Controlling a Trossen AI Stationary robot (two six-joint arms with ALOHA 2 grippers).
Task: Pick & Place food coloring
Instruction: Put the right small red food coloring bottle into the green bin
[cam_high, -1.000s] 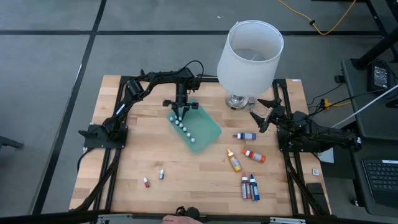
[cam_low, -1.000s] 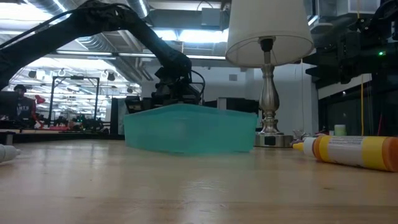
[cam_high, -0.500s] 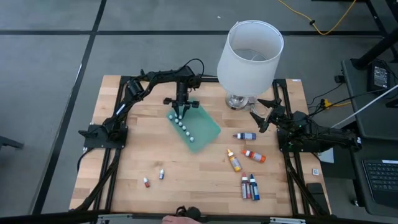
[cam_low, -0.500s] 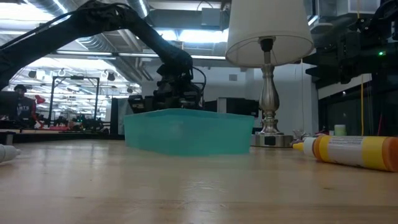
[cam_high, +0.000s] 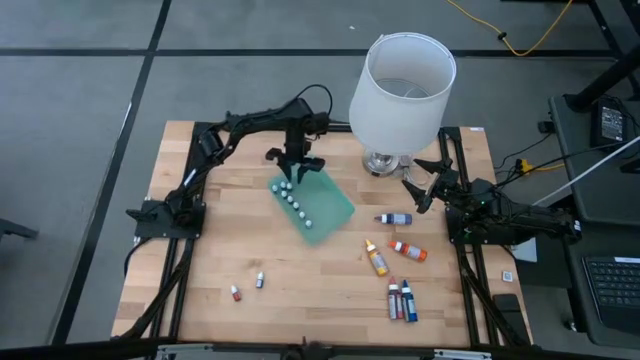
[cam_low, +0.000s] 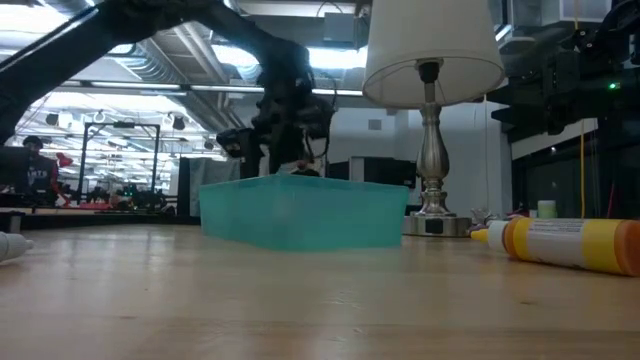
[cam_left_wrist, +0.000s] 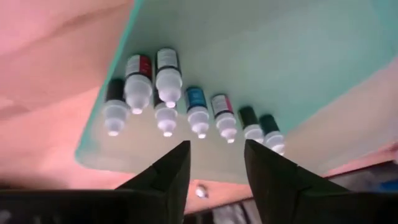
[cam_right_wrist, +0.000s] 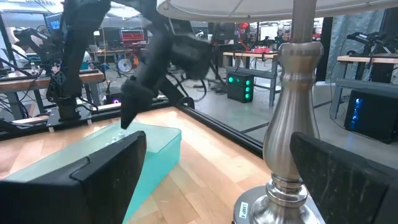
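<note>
While the left gripper (cam_high: 293, 165) hangs just above the far edge of the green bin (cam_high: 330, 210), its fingers (cam_left_wrist: 168, 177) are a little way apart and hold nothing. Right below them, a row of tiny white-capped bottles (cam_left_wrist: 186, 109) stands in the bin, close together along one side. In the high view the row shows as small white dots (cam_high: 296, 203).

The right gripper (cam_high: 418, 190) waits near the foot of the lamp (cam_high: 385, 162). Its fingers are wide open and empty.

More food coloring lies on the bare tabletop (cam_high: 200, 260). A blue bottle (cam_high: 394, 218), a yellow one (cam_high: 408, 250) and an orange one (cam_high: 376, 259) lie near the right arm. Two more bottles (cam_high: 402, 299) lie side by side closer to the front. Two tiny bottles (cam_high: 247, 286) sit well apart from these, near the front left.
</note>
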